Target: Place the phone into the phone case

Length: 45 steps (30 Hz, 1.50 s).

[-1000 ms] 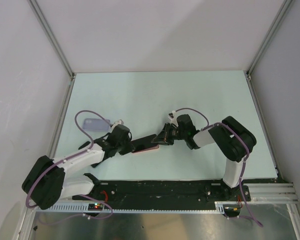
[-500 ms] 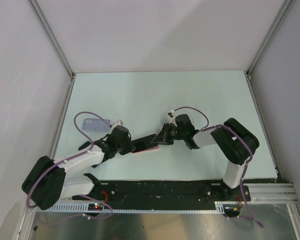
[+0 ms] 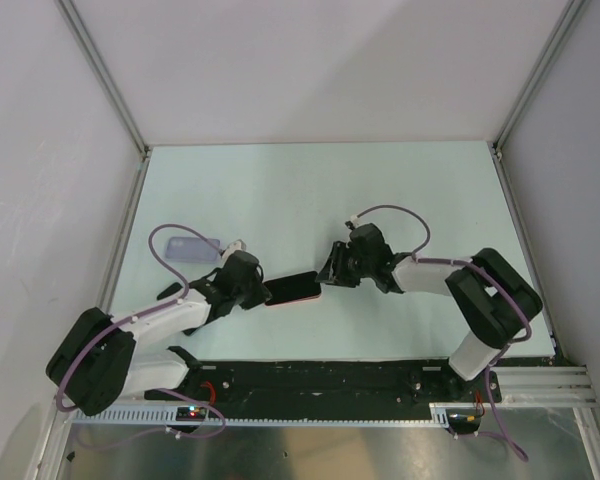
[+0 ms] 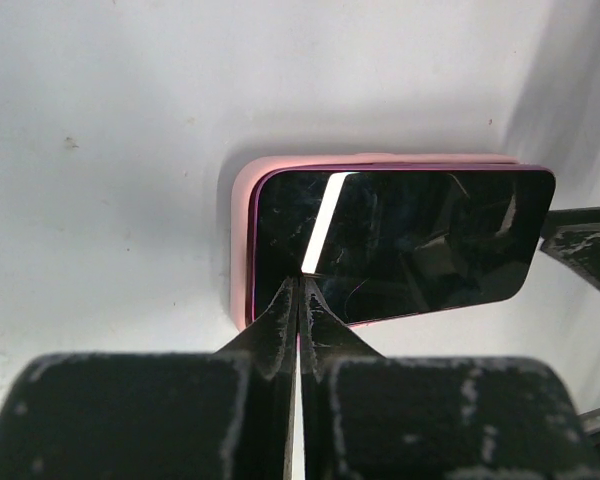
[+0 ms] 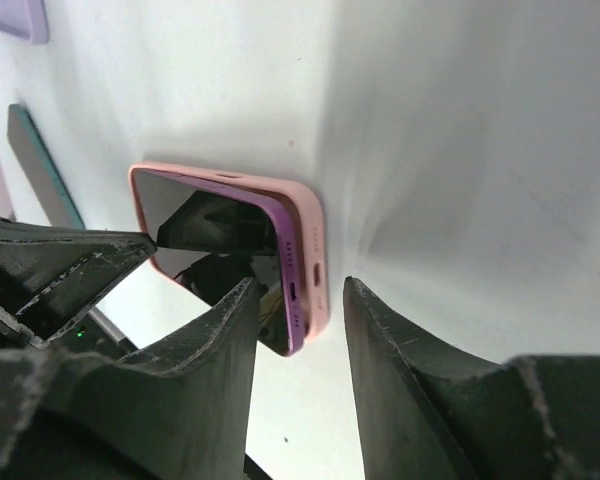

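Since a second ago the right arm [image 3: 480, 300] has swung its elbow outward and the right gripper [image 3: 331, 270] has let go, its jaws now parted where they were nearly closed; the left gripper [image 4: 300, 285] has stayed shut. We see both arms reach inward over the pale table [image 3: 310, 190] and meet near its middle; the left arm [image 3: 160, 320] lies low across the near left. The right gripper's fingers [image 5: 215, 345] stand apart with nothing between them, at the end of the phone [image 5: 230, 215]; whether they brush it we cannot tell. The left gripper is clenched on nothing, its joined tips resting on the near edge of the screen. The pink phone case [image 4: 240, 240] lies flat between the grippers; the phone lies in it, dark screen up, its purple edge showing above the case's lip at the right gripper's end. A lavender case [image 3: 192, 248] lies apart at the left.
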Available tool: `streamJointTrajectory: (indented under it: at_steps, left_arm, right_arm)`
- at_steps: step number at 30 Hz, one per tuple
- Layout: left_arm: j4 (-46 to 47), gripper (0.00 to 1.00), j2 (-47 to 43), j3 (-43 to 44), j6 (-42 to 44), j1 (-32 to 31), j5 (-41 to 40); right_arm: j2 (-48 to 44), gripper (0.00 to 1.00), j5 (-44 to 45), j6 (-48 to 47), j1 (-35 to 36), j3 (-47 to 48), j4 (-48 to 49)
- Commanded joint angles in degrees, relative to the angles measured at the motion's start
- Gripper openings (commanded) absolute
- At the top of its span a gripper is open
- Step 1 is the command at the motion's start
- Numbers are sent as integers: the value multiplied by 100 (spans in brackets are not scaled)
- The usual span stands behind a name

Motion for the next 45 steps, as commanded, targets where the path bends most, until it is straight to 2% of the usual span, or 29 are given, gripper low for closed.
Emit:
streamJointTrajectory:
  at_steps: [1, 6, 13, 19, 27, 45]
  left_arm:
    - [-219, 0, 67, -115, -36, 35, -137]
    - [-221, 0, -27, -9, 29, 47, -79]
    - [-716, 2, -498, 452, 228, 84, -267]
    - [-1088, 2, -1049, 115, 117, 420, -700]
    - [-922, 0, -577, 64, 156, 524, -630]
    - [-216, 0, 508, 314, 231, 523, -271]
  right_arm:
    - [-503, 45, 730, -490, -80, 269, -990]
    - [-660, 44, 1156, -747, 9, 514, -1589]
    - [-430, 40, 1270, -922, 306, 811, -1775]
    - [-381, 37, 1526, -1040, 565, 1026, -2046]
    - [-175, 29, 1557, -1077, 691, 1168, -2063]
    - [278, 29, 1708, -1213, 881, 1564, -2172]
